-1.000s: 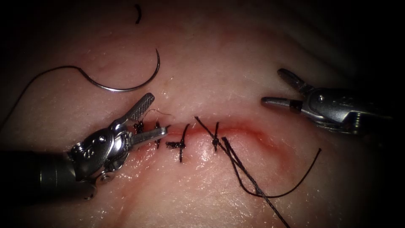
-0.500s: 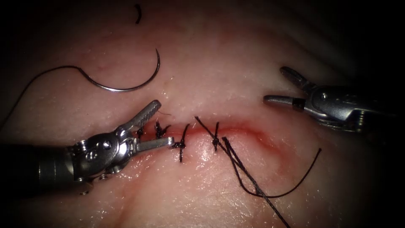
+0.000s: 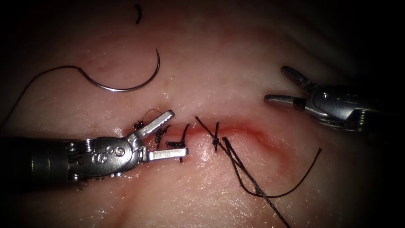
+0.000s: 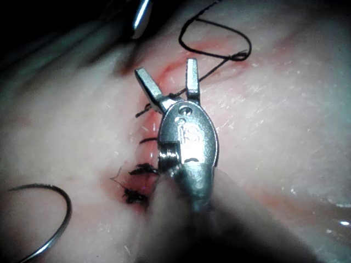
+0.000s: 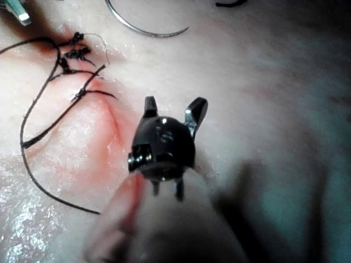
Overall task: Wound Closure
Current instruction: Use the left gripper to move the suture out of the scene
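The needle (image 3: pixel 126 82) lies free on the tissue (image 3: pixel 219 55), out of the flesh, toward ten o'clock from the cut (image 3: pixel 236 128); its curve opens upward, the point stands up at its right end, and its thread (image 3: pixel 46 72) trails off to nine o'clock into the dark. It also shows in the left wrist view (image 4: pixel 52 219) and the right wrist view (image 5: pixel 145 27). Neither tool touches it, and bare tissue lies all around it. The cut runs across the middle with red fluid (image 3: pixel 253 131) along its edges, and dark stitches (image 3: pixel 182 143) cross its left part. A loose length of thread (image 3: pixel 270 195) leaves the stitch near the middle, loops toward five o'clock and ends free toward three o'clock, clear of both tools. The left tool (image 3: pixel 171 134) comes in from nine o'clock and hovers over the stitched left end of the cut, its fingers (image 3: pixel 158 121) spread apart and holding nothing; one lies above the cut line, the other just below it, with knots between them. The right tool (image 3: pixel 278 86) sits at three o'clock, well apart from the cut's right end, fingers (image 3: pixel 280 99) open and empty, with open tissue between it and the stitches. A short cut end of thread (image 3: pixel 138 13) lies at eleven o'clock near the far edge.
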